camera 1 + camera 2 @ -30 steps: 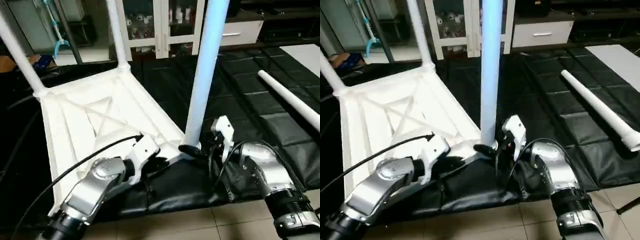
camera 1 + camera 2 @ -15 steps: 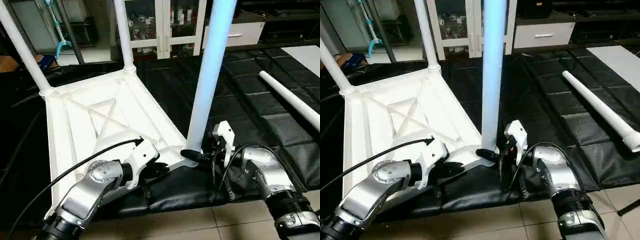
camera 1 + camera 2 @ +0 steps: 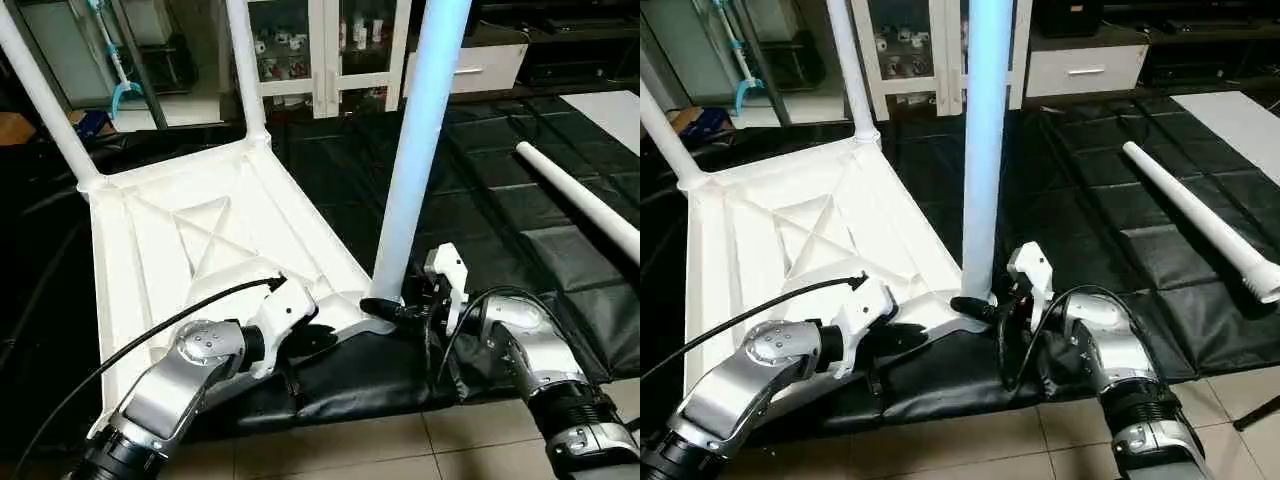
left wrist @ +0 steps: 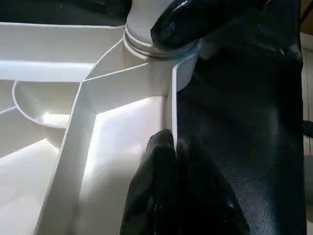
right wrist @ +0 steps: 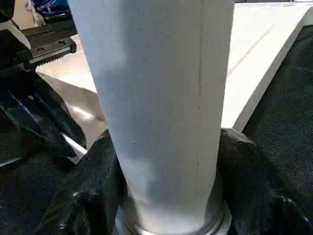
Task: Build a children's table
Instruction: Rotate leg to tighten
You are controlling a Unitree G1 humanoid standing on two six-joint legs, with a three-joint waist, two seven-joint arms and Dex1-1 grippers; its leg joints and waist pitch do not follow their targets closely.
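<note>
At six o'clock on the black floor mat, the upturned table top is pinned by the left gripper, jaws closed on its rim, steadying it. Right gripper jaws clasp the near-corner leg base for screwing.

A black quilted mat covers the floor, its front edge meeting beige tiles under the robot's forearms. On the mat lies the white table top, ribbed underside up, ahead of the left gripper and reaching just left of the right gripper. A loose white leg lies flat on the mat, well off to the right of the right gripper. A white sheet lies on the mat beyond that leg, at the far right.
</note>
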